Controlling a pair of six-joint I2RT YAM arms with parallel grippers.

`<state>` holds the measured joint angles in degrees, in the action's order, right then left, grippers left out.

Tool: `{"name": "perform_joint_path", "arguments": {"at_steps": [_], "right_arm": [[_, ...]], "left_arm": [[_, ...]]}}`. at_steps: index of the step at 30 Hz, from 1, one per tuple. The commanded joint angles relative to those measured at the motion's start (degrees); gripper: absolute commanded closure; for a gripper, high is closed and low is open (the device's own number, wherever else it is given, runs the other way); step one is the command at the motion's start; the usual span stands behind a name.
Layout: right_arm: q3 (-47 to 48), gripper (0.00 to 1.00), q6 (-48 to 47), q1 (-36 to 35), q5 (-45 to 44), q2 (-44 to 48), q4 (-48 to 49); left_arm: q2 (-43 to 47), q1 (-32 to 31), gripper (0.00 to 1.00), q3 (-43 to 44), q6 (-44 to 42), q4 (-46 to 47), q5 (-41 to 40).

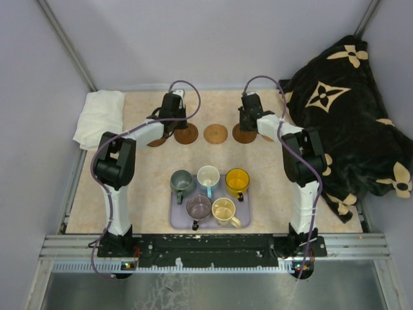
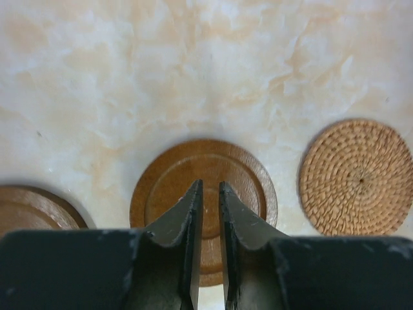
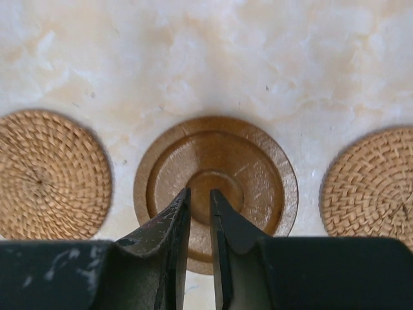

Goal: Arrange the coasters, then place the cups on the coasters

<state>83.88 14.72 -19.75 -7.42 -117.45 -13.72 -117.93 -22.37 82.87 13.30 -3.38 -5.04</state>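
Fingers (image 2: 184, 223) of the left gripper (image 2: 210, 185) stand only a slit apart with nothing between them, and the right gripper (image 3: 198, 192) shows the same narrow, empty gap. Beneath both lies the table (image 1: 148, 187). Its pale marbled top carries a lavender tray (image 1: 177, 214) by the middle of the near edge, with all five cups (image 1: 208, 176) in it. Five coasters (image 1: 216, 134) sit in a spaced row across the far half, parallel to the far edge. The left gripper hangs over a dark wooden coaster (image 2: 193, 161), second from the left edge; the right hangs over its twin (image 3: 216, 155), second from the right edge. On each, the fingertips are above the disc's far half, though I cannot tell whether they touch it. The laying-out looks about done, so the sound move is to rise straight up, dragging no disc out of line, before fetching a cup.
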Motion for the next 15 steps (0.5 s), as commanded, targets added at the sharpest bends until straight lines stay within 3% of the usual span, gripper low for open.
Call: {"name": "perform_joint_path", "arguments": {"at_steps": [1,6,11,14,15], "right_arm": [[4.73,0.80,-1.49,-0.47,-0.65,0.71,-0.41],[4.62,0.80,-1.69,-0.47,-0.39,4.21,-0.14],[-0.01,0.79,-1.63,-0.47,-1.97,10.54,1.36],[-4.89,0.70,-1.98,-0.51,-3.17,16.57,3.93],[-6.17,0.62,-2.52,-0.47,-3.18,18.12,4.79]], "left_arm": [[0.46,-0.14,0.78,4.87,-3.94,2.19,-2.12],[3.99,-0.08,0.73,4.37,-4.33,2.04,-2.74],[9.70,-0.09,0.65,-1.54,-2.85,3.25,-2.69],[13.72,-0.18,0.49,-5.24,-2.39,3.58,-3.92],[15.16,-0.17,0.46,-6.34,-2.51,3.71,-4.59]]}}
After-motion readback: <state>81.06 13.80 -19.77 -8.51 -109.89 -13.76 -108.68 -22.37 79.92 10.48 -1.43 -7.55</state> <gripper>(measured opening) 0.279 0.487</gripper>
